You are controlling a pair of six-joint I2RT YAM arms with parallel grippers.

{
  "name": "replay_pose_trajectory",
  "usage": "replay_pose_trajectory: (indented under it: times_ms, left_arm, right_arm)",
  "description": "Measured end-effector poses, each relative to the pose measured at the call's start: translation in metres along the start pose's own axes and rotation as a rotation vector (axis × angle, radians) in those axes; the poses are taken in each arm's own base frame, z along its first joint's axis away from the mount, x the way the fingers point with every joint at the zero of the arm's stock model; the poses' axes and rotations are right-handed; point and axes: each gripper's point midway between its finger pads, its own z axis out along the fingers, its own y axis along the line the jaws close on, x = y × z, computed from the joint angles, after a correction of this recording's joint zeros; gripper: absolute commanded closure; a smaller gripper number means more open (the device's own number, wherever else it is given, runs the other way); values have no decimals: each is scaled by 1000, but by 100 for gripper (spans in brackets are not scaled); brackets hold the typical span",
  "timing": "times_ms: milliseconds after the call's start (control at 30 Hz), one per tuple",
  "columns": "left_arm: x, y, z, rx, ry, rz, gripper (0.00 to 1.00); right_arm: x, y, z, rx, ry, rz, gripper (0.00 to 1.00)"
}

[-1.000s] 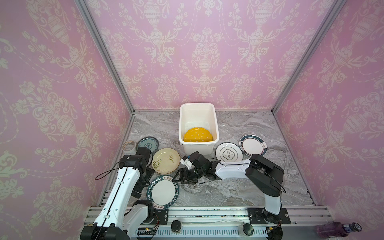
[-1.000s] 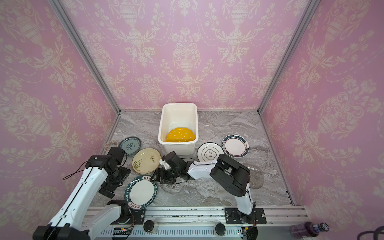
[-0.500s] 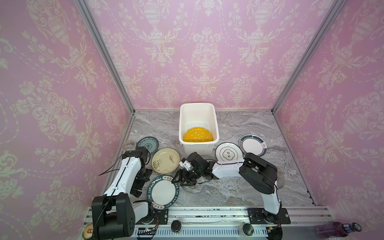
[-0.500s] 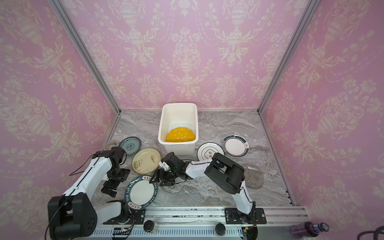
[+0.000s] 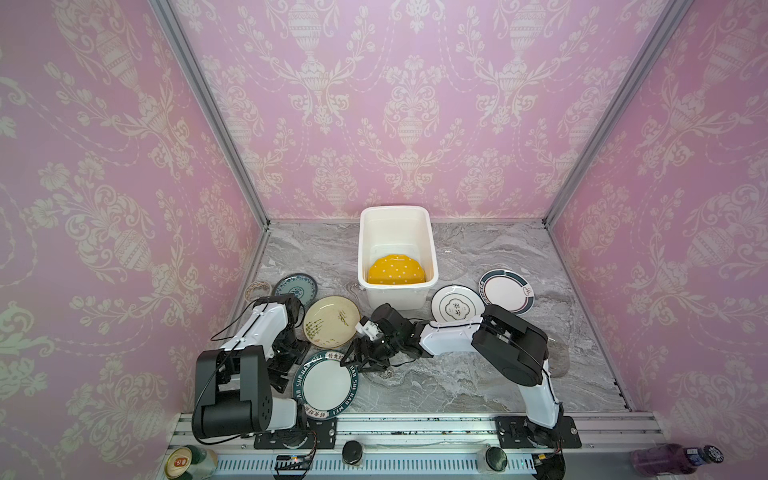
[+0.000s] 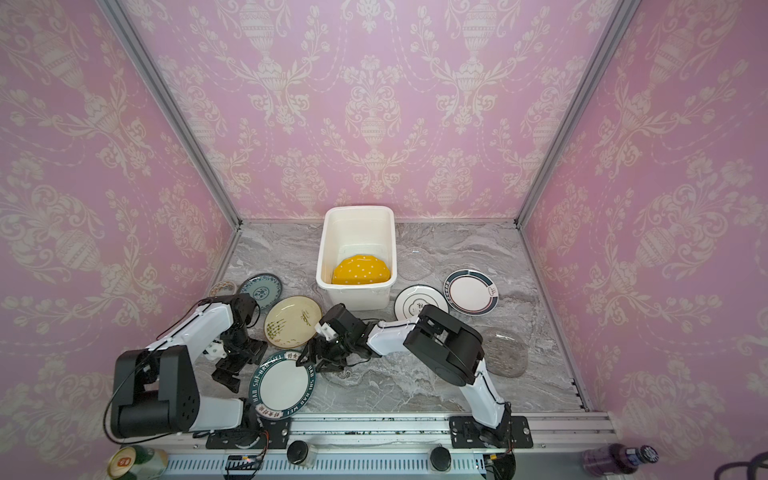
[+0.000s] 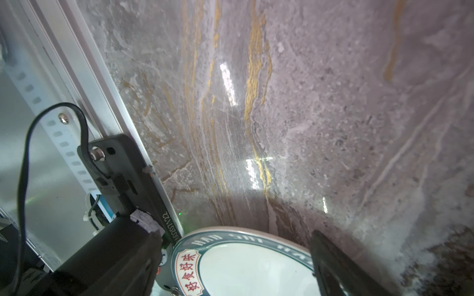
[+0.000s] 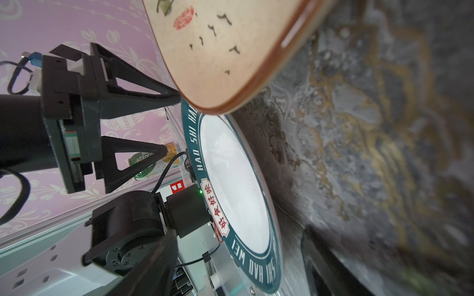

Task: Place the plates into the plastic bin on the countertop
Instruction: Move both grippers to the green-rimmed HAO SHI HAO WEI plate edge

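Right wrist view, left end effector (image 8: 172, 124) fingers apart beside teal-rimmed plate (image 8: 236, 184) on grey bench (image 8: 384, 128), right end effector (image 5: 360, 360) spread, seemingly straddling its rim

The desk (image 5: 457, 376) looks like polished grey marble, glossy with light glints. The white bin (image 5: 395, 297) is smooth plastic. The teal-rimmed plate (image 5: 326, 384) and the cream plate (image 5: 328, 320) look like glazed ceramic. The near rail (image 5: 415, 424) is matt metal.
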Motion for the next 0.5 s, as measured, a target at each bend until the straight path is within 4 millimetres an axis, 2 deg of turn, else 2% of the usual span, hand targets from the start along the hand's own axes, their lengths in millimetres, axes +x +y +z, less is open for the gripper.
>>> replay_pose_trajectory:
  times_ms: [200, 333, 500]
  left_arm:
    - [5, 0, 7, 5, 21, 1, 10]
    - [11, 6, 14, -13, 48, 5, 11]
    - [12, 3, 14, 1, 56, 5, 11]
  right_arm:
    - [-3, 6, 4, -17, 9, 0, 28]
    - [-4, 8, 4, -19, 8, -3, 33]
    - [-4, 12, 6, -21, 20, -3, 43]
